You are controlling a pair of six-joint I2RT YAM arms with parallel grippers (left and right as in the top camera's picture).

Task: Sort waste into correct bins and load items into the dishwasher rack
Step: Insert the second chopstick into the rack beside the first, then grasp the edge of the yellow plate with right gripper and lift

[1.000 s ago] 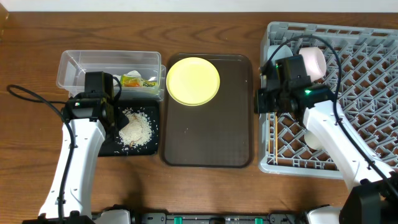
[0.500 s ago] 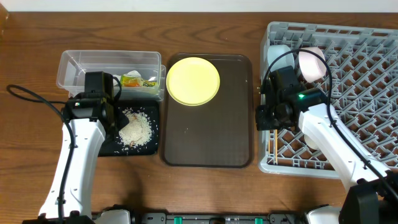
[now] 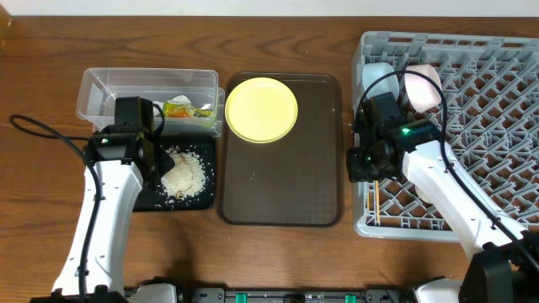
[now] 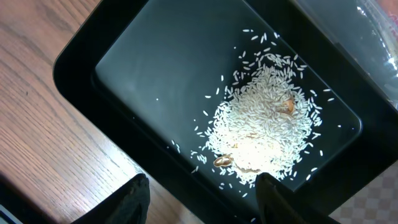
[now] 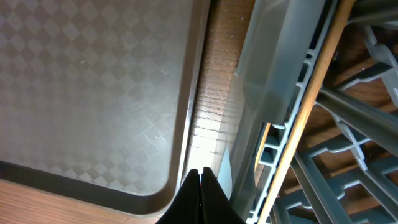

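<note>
Robot lab bench: wood-grain table (image 3: 42,50), cabled arms (image 3: 105,198) (staged dishwashing props), grey rack (image 3: 505,109).

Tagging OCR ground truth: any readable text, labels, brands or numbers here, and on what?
None readable.
Snack wrapper in the clear tub: any print is too small and blurred to read.
Black tray, brown serving tray, yellow plate, dishwasher rack: no markings visible.

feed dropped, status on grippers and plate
Left gripper open over rice in black tray. Right gripper shut, empty, at rack edge. Yellow plate on brown tray, unobstructed.
</note>
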